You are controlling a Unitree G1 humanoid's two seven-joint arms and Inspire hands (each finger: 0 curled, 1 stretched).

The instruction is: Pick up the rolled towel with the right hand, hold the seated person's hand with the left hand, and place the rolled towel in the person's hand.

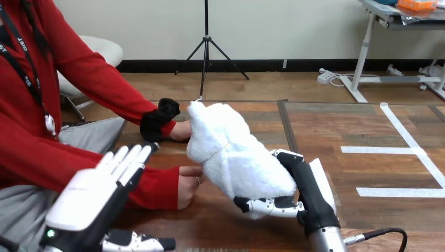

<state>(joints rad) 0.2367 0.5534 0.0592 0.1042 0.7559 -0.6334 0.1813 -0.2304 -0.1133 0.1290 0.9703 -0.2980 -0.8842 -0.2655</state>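
Right now, from the head view, we see the rolled towel (231, 152) raised off the wooden table (210, 220), tilted, its upper end leaning to the left. Our right hand (303, 181) is at the towel's lower right and grasps it. The thumb (267, 205) wraps under the towel's lower end, and the fingers (286, 155) curl over its right flank.

Well to the lower left of the towel, our left hand (86, 197) has its fingers stretched straight and close together, pointing up and toward the towel. It grips nothing. Its fingertips lie across the person's red sleeve (157, 184), and we cannot tell whether they touch it.

The person's nearer hand (187, 184) lies just left of the towel's lower half, between the towel and our left hand, with its fingers at the towel's edge. We cannot tell if they touch the cloth. The person's farther hand (181, 130) rests just left of the towel's upper end, right against its edge.
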